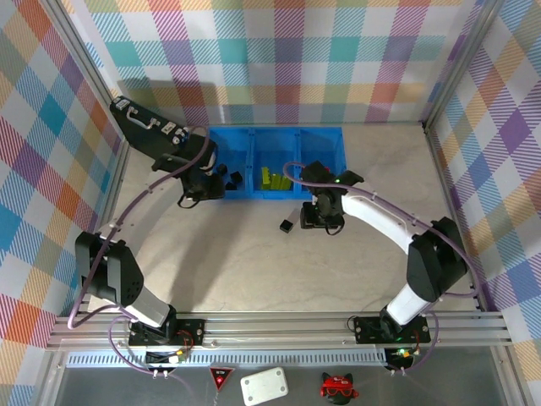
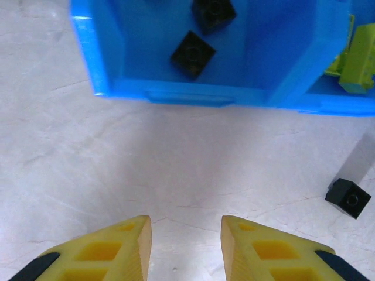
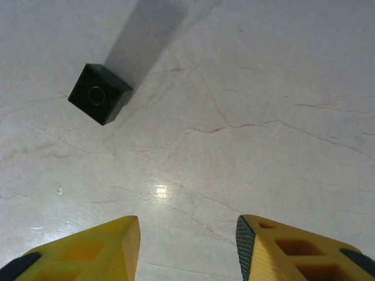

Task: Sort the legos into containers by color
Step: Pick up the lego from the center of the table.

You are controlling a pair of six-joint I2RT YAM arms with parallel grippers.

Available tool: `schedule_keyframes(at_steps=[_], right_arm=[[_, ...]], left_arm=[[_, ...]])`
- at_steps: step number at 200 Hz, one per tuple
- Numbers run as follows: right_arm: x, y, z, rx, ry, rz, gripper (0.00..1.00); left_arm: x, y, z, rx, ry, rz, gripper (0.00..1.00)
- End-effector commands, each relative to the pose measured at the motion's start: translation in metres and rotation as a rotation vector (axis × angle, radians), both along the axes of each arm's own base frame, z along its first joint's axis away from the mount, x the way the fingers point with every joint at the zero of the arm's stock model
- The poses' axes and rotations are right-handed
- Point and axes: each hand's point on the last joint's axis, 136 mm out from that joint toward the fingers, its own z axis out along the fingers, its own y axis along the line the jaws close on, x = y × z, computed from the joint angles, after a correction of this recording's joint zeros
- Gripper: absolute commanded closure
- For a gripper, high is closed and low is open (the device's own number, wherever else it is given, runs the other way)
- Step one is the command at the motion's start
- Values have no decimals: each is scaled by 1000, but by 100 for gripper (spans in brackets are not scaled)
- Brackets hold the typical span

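Spotted a stray black brick (image 3: 99, 93) on the tabletop (image 1: 254, 262) near the blue bins (image 1: 275, 144).
Held nothing in left gripper (image 2: 186, 246) or right gripper (image 3: 187, 246) — both partly open.

top: overhead, far | wrists: close, downward | all share black lego (image 1: 286, 225) (image 2: 348, 198) (image 3: 99, 93)

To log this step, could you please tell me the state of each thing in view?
Left gripper: open, empty.
Right gripper: open, empty.
Loose black brick: lying on the table, outside the bins.
Three black bricks: inside the left bin.
Green bricks: inside the middle bin.
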Motion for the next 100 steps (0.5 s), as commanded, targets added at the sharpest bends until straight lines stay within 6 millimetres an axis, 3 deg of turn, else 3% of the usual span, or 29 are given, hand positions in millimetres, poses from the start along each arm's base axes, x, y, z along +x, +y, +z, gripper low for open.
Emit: schedule_keyframes(at_steps=[1, 41, 72, 100], right_arm=[[8, 16, 3, 5, -18, 19, 51], [12, 48, -10, 26, -29, 194, 50], [19, 57, -27, -14, -44, 363, 49], [27, 63, -38, -60, -54, 465, 48]], left_arm=[[-8, 15, 10, -45, -17, -14, 64], [-3, 43, -1, -42, -70, -14, 64], [-2, 45, -19, -60, -63, -30, 64], [1, 45, -19, -71, -64, -29, 64]])
